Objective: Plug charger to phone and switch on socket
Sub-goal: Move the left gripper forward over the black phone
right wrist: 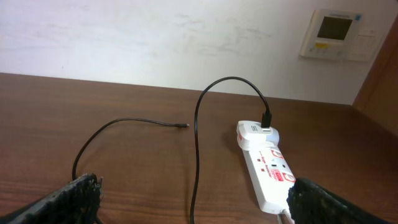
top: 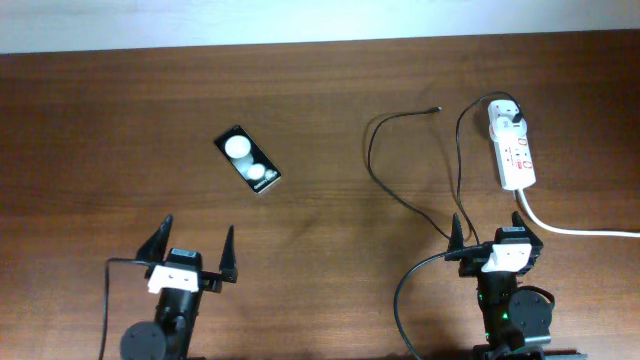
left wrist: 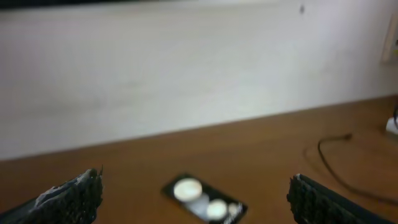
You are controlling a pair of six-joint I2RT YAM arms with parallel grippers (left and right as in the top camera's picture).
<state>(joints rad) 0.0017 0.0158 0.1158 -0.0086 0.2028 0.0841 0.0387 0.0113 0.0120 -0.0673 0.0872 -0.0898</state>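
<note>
The black phone (top: 249, 159) lies flat left of the table's middle, two white round spots on it; it shows blurred in the left wrist view (left wrist: 204, 199). The white socket strip (top: 516, 148) lies at the right, a white adapter (top: 506, 118) plugged into its far end; both show in the right wrist view (right wrist: 268, 172). The thin black charger cable (top: 385, 180) loops left of the strip, its plug tip (top: 436, 108) lying loose on the table, also in the right wrist view (right wrist: 184, 126). My left gripper (top: 195, 251) is open and empty, near the phone's front side. My right gripper (top: 487, 237) is open and empty, in front of the strip.
The strip's thick white cord (top: 580, 230) runs off the right edge. A robot cable (top: 405, 300) curves at the front beside the right arm. A wall stands beyond the table's far edge (top: 320, 42), with a thermostat panel (right wrist: 336, 34) on it.
</note>
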